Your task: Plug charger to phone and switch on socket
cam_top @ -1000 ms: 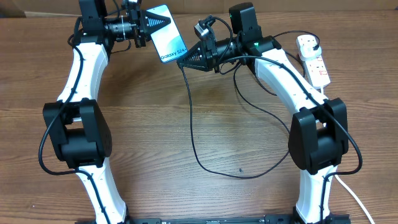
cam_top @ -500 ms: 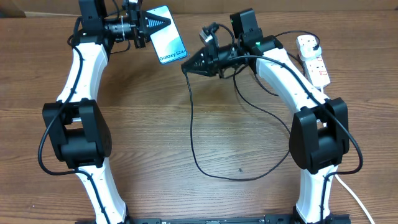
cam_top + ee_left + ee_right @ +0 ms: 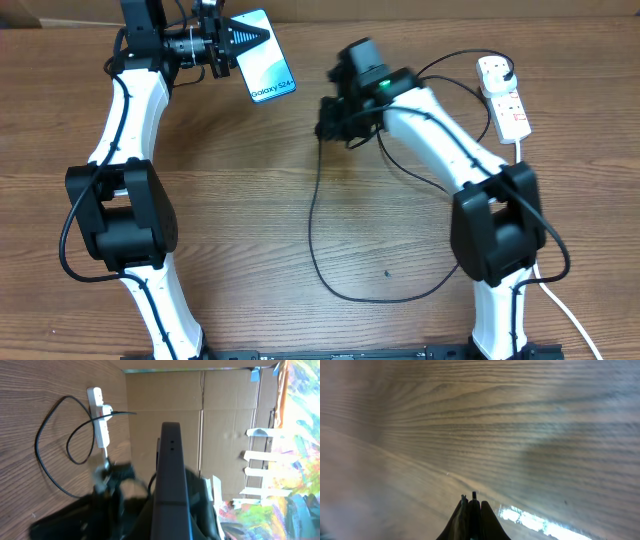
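Holding the phone (image 3: 265, 68) off the bench (image 3: 230, 230) at 11 o'clock, the left end effector (image 3: 238, 42) is clenched on its unlabelled short end. The right end effector (image 3: 326, 122), near 12 o'clock, is clenched on the charger (image 3: 311, 225) tip, aimed at the wood rather than at the phone. Likely risks: that tiny tip barely shows between the pads (image 3: 462, 516), so a slight tilt would miss the port or scrape the frame, and slack looping toward 6 o'clock could snag the right arm (image 3: 440, 150) and tug the socket (image 3: 503, 92) at 2 o'clock.
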Controlling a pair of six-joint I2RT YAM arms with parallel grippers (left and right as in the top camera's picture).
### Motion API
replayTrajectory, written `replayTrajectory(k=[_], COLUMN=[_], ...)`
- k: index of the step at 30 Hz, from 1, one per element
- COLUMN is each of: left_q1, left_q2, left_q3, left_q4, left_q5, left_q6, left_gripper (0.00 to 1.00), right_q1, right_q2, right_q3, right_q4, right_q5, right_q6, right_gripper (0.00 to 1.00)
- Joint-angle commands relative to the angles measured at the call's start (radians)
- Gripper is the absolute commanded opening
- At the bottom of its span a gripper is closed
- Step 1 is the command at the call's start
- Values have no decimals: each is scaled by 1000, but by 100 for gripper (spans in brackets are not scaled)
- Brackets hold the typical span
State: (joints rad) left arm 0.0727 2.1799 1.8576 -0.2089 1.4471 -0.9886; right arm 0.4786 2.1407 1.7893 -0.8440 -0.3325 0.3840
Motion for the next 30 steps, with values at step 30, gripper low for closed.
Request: replayTrajectory(k=[30], left_q1=[5], left_q2=[-5], left_q3=[14], left_q4=[5], left_q5=[35], left_q6=[2], left_gripper=[4], right_q1=[87], right_q2=[164], right_q3=[-10], right_q4=[-37], right_q5=[115], right_q6=[42], right_gripper=[33])
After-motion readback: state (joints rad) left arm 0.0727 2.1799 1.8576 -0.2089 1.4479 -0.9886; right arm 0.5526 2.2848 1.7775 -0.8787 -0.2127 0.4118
